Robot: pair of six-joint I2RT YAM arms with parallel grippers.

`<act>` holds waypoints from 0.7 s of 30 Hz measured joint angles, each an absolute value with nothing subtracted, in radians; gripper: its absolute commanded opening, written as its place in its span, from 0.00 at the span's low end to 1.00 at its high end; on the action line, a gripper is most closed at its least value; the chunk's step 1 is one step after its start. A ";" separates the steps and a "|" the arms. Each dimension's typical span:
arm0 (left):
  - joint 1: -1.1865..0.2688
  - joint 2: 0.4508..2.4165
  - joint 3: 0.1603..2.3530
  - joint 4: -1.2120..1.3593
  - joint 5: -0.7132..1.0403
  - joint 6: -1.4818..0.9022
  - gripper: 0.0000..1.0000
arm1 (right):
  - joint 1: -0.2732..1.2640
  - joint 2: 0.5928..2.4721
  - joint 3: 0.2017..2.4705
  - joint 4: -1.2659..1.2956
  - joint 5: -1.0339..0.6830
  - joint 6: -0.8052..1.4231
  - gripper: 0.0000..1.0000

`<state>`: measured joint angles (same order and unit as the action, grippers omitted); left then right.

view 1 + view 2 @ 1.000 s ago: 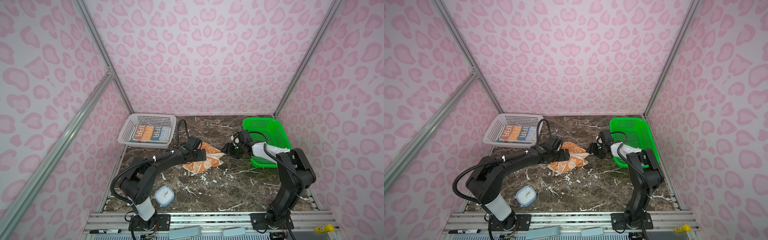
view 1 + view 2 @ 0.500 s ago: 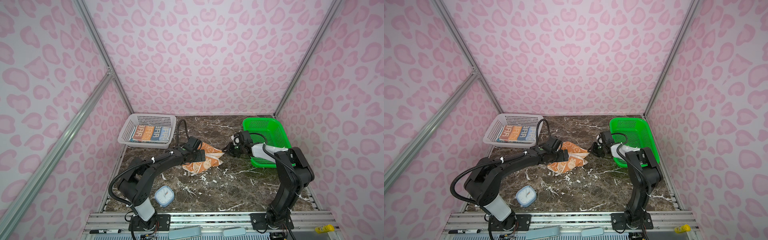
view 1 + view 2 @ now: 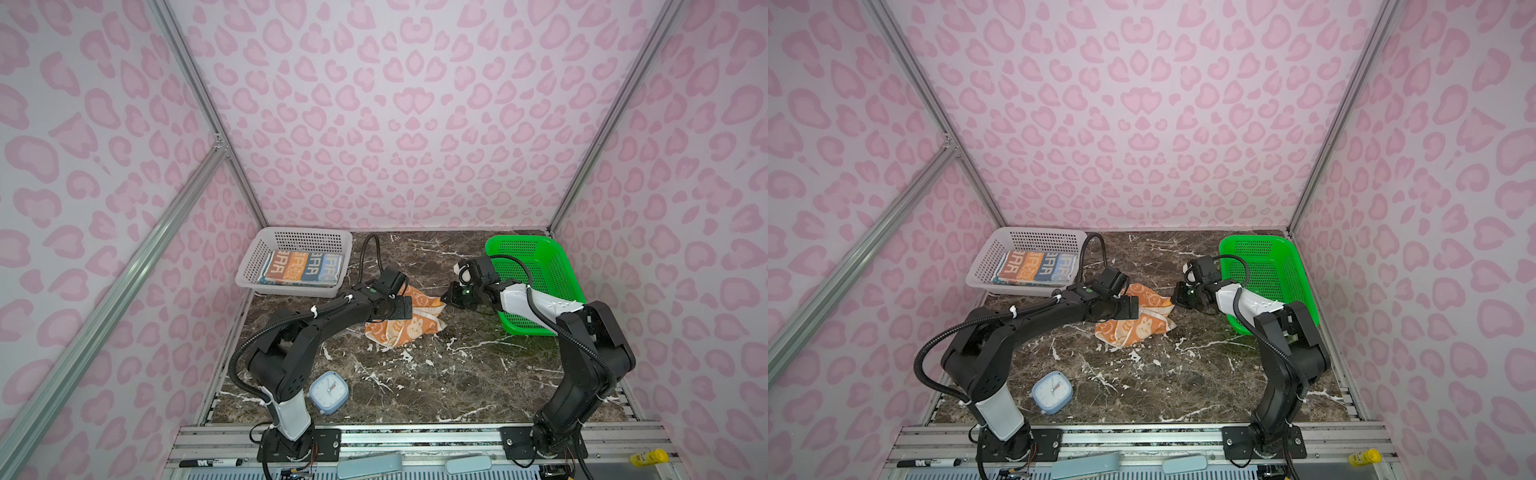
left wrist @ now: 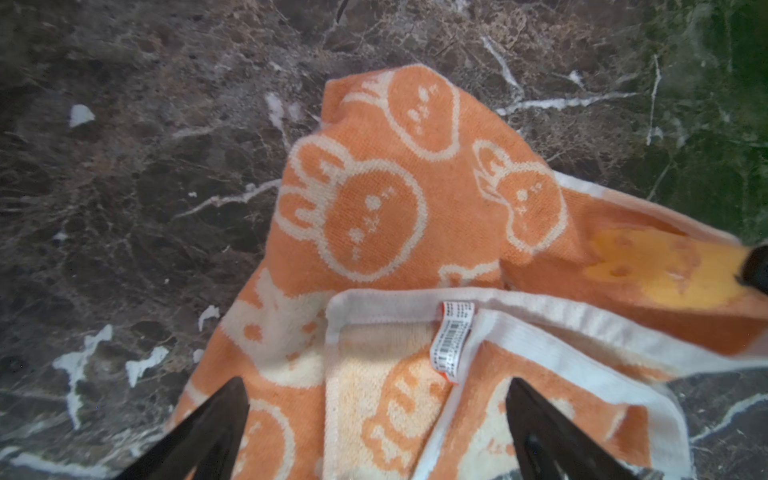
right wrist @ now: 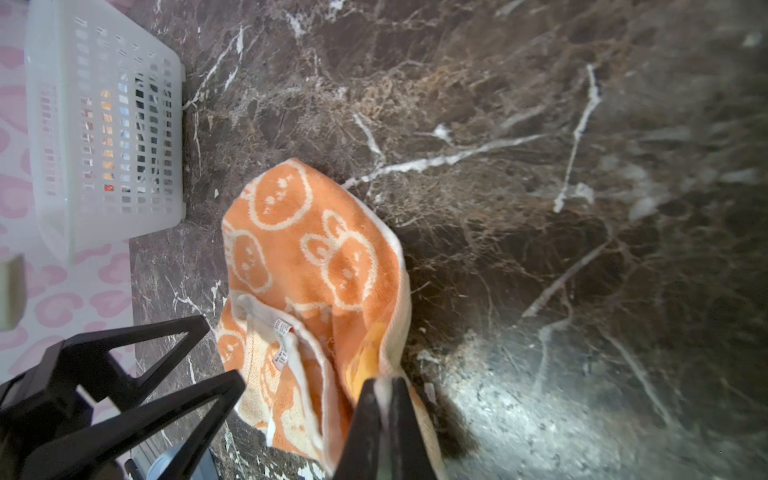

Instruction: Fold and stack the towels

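So the right gripper [image 5: 384, 388] is clamped all the way down on the white hem at one corner of the crumpled orange terry towel with the cream bunny print [image 3: 401, 328]. The towel sits bunched up on the dark marble tabletop [image 3: 415, 386], roughly midway between the two baskets. Makes sense to me: pin one corner so the cloth can get pulled out flat before any folding. The left gripper [image 4: 376, 395] is spread wide with nothing in it, hovering just over the other side of the same towel, right by the turned-over hem with the little care label [image 4: 453, 340]. I'd guess it's lining up for a second corner, since a floppy cloth needs two grips to stretch square. Back left, the white perforated plastic basket [image 3: 253, 270] has the folded towel with blue, orange and cream blocks [image 3: 303, 270] lying flat in it, so that looks like the stack spot. The green mesh plastic basket [image 3: 552, 266] behind the right arm shows nothing in the part I can see. There's also a pale blue square alarm clock [image 3: 329, 392] near the left arm's base, well apart from the towel.
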<state>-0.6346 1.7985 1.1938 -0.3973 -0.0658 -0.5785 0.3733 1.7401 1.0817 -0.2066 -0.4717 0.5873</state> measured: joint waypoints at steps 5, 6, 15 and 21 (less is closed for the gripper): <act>-0.616 1.846 1.217 -0.392 -0.041 -0.575 0.92 | 0.373 1.739 1.090 -0.238 -0.450 0.566 0.00; -0.608 1.856 1.217 -0.390 -0.022 -0.575 0.90 | 0.374 1.739 1.090 -0.238 -0.448 0.565 0.00; -0.582 1.894 1.229 -0.369 0.065 -0.576 0.66 | 0.375 1.739 1.075 -0.237 -0.445 0.557 0.00; -0.583 1.892 1.228 -0.346 0.093 -0.580 0.56 | 0.375 1.741 1.069 -0.236 -0.445 0.557 0.00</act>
